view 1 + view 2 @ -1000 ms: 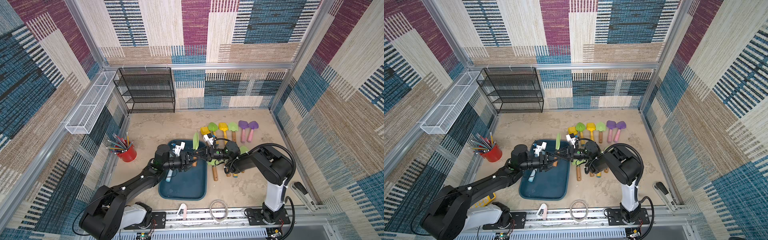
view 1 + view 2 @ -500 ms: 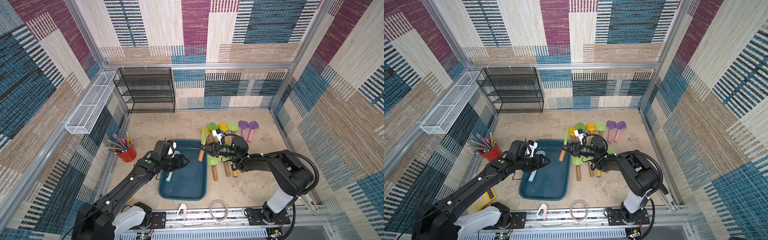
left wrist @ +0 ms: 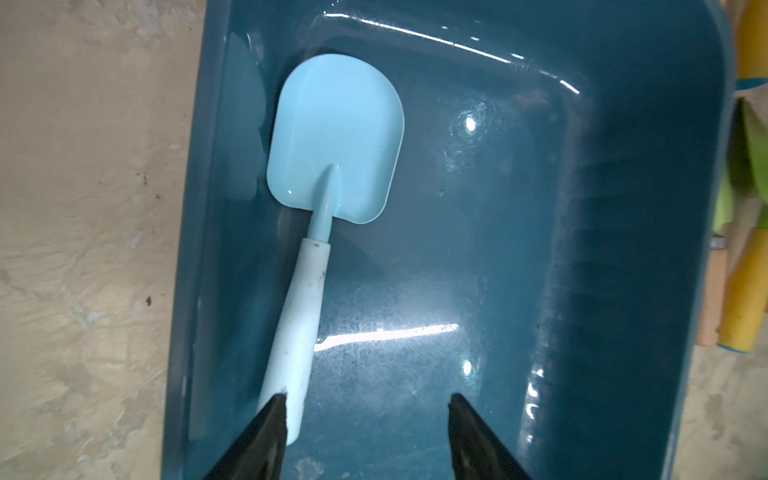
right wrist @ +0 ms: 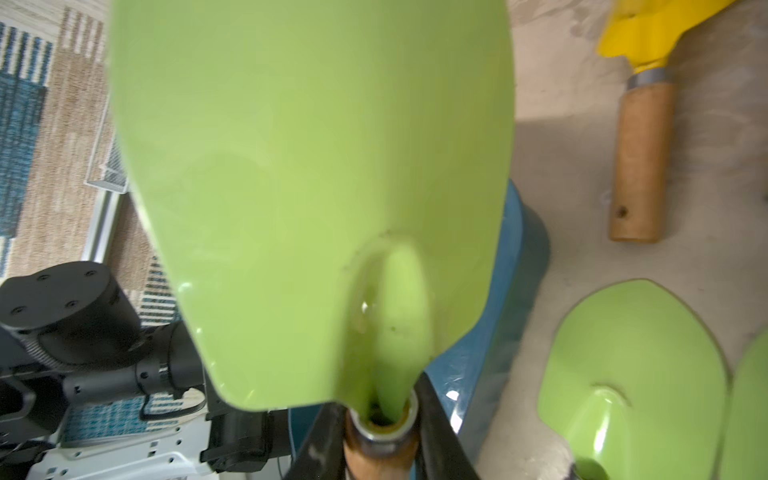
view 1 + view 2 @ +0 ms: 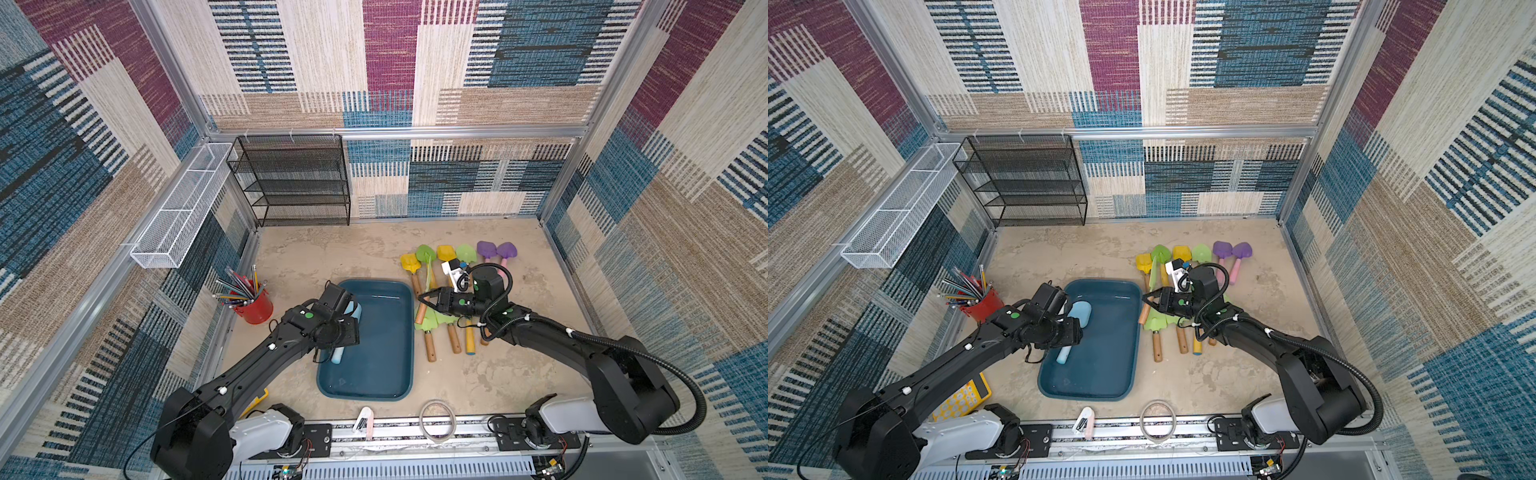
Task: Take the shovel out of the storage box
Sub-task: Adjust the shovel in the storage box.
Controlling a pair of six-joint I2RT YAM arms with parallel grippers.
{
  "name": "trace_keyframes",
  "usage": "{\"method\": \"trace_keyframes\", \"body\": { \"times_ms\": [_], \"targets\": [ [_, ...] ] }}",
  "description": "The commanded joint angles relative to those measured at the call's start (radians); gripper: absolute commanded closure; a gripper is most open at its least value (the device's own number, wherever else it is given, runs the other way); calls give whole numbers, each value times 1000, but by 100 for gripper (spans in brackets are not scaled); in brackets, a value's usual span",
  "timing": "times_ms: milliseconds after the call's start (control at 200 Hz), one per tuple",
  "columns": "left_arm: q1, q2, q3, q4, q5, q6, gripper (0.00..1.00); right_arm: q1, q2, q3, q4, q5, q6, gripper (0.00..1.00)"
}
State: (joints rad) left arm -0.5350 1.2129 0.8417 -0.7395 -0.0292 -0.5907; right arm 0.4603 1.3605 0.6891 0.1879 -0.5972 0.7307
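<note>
We logged the right end effector (image 4: pixel 378 434) pinching the green shovel (image 4: pixel 307 166) at the metal collar where blade met wooden handle, fingers pressed tight on both sides. In both top views that shovel sat outside the storage box (image 5: pixel 384 357), just beside its right rim. Its blade was turned on edge and pointed toward the back wall, and its handle angled down over the worktop (image 5: pixel 332 257). We could not tell whether the handle tip touched the worktop.

The left end effector (image 3: pixel 368 419) was spread, holding nothing, and hung above the left side of the box. A light blue shovel (image 3: pixel 311 266) lay flat inside the box along the left wall, blade toward the far end. Its handle end was right by one black fingertip (image 3: pixel 272 419); we could not tell if they touched.

Other shovels (image 5: pixel 465 252), yellow, green and purple, lay on the worktop right of the box, some under the right arm. A red cup of pencils (image 5: pixel 257 309) stood left of the box, near the left arm.
</note>
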Motion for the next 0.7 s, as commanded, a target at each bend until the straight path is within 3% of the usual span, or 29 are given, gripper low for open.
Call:
{"method": "trace_keyframes", "body": {
  "times_ms": [0, 696],
  "targets": [
    [-14, 38, 13, -52, -91, 21, 35, -3, -44, 21, -145, 110, -94, 77],
    [-72, 228, 18, -10, -167, 25, 35, -107, -237, 85, -541, 488, -254, 75]
  ]
}}
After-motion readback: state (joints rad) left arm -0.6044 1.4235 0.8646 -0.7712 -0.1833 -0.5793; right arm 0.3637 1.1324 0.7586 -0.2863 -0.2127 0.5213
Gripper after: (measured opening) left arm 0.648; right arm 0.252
